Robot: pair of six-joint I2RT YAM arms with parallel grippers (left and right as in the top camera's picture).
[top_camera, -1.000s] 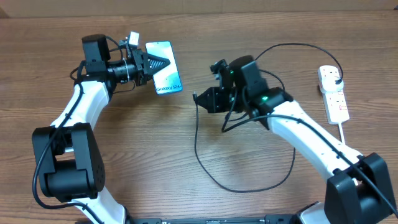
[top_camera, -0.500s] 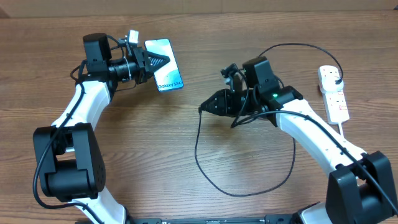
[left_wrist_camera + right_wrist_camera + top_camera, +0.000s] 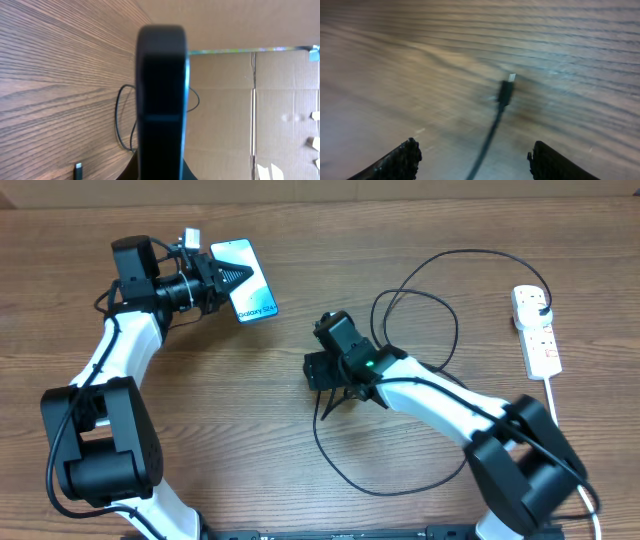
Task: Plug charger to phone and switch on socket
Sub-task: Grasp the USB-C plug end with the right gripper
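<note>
My left gripper is shut on the phone and holds it flat above the table at the back left, lit blue screen showing. From the left wrist the phone is a dark edge-on slab between the jaws. The charger is a thin black cable looping across the middle of the table to the white socket at the right. Its connector tip lies loose on the wood, ahead of my right gripper, which is open and holds nothing. My right gripper hovers low at the table's middle.
Brown cardboard boxes stand behind the table on the far side. The cable's large loop lies between my right arm and the socket. The socket's white cord runs toward the front right edge.
My right gripper has opened and let go of the cable, then come down low over the connector end. My left gripper has carried the phone a little to the left and back.
</note>
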